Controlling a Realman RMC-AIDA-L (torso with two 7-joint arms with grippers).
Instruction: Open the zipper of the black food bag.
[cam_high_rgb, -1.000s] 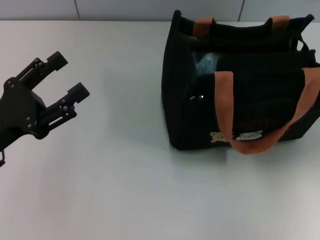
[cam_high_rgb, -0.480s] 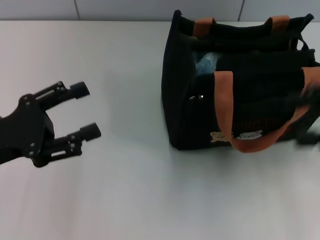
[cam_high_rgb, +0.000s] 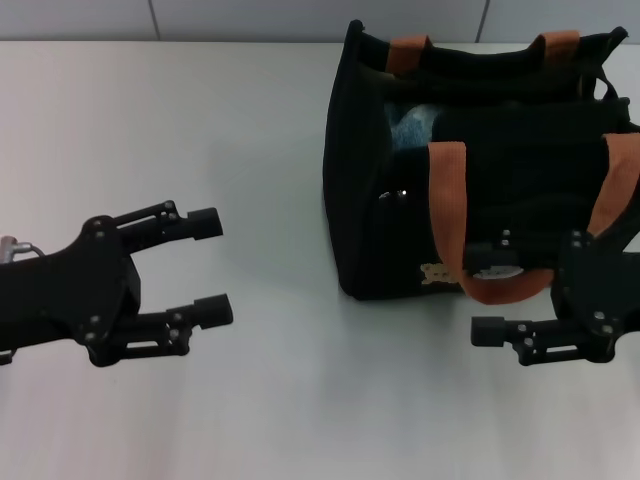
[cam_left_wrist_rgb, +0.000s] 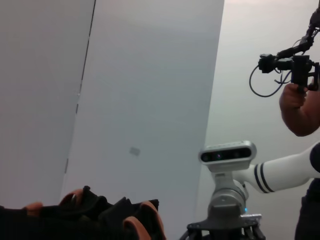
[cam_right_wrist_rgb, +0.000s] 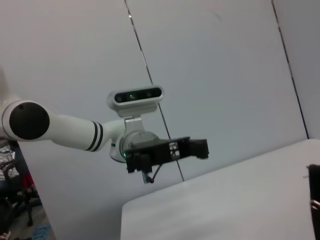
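**2 open grippers flank a bag whose top already gapes**

2 things suggest the black fabric food bag (cam_high_rgb: 470, 170) with orange webbing handles stands at least partly unzipped: its top gapes at the left end, and something pale blue (cam_high_rgb: 412, 125) shows inside. The zipper's teeth cannot be traced, and a small metal glint (cam_high_rgb: 400, 194) on the near-left face may be its pull, though that is a guess. How far the zip has run toward the right end is hidden behind the near handle (cam_high_rgb: 500, 215), so the scene fits either a job nearly finished or one with part of the zip left to draw.

The bag sits upright on the white table (cam_high_rgb: 300, 400), toward the far right, its far handle standing up and its near one hanging down, a small pale label (cam_high_rgb: 470, 272) on the near face.

Just before its near-right corner, the right gripper (cam_high_rgb: 478, 288) hangs with fingers spread wide, holding nothing, the upper finger overlapping the drooping handle. Well to the left, the left gripper (cam_high_rgb: 211, 267) hovers over bare table, likewise wide open and empty, fingers pointing toward the bag.
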